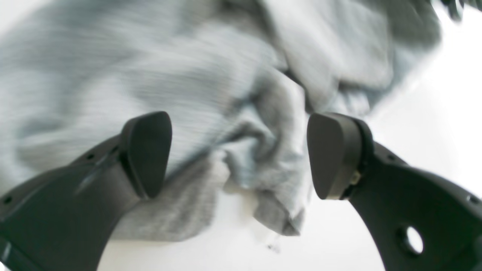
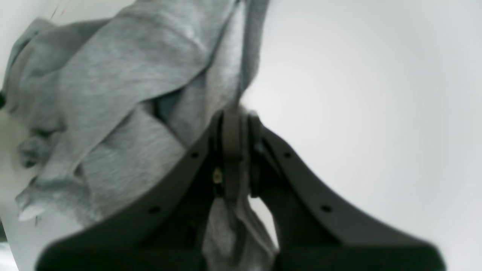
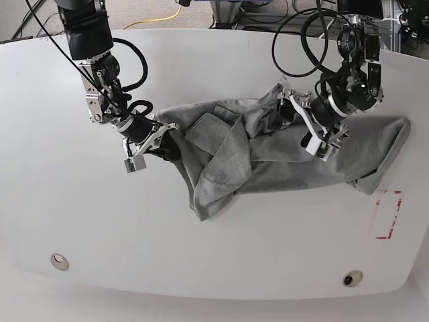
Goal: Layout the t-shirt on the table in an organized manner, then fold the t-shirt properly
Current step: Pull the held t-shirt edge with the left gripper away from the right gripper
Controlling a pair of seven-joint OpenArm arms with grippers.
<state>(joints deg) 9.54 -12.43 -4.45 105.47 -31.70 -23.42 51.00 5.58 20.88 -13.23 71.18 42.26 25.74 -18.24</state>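
The heather-grey t-shirt (image 3: 268, 161) lies crumpled and twisted on the white table (image 3: 201, 255), from the centre to the right; no lettering shows. My right gripper (image 3: 169, 139), on the left of the base view, is shut on the shirt's left edge. In the right wrist view the closed gripper (image 2: 233, 124) pinches a fold of grey cloth (image 2: 113, 94). My left gripper (image 3: 303, 123) is open over the shirt's upper middle. In the left wrist view the open gripper (image 1: 241, 150) straddles a bunched fold of the shirt (image 1: 211, 82), which is blurred.
A red tape rectangle (image 3: 389, 215) lies at the right, just below the shirt's right end. Two round grommets (image 3: 59, 260) (image 3: 352, 276) sit near the front edge. Cables hang behind the table at the back.
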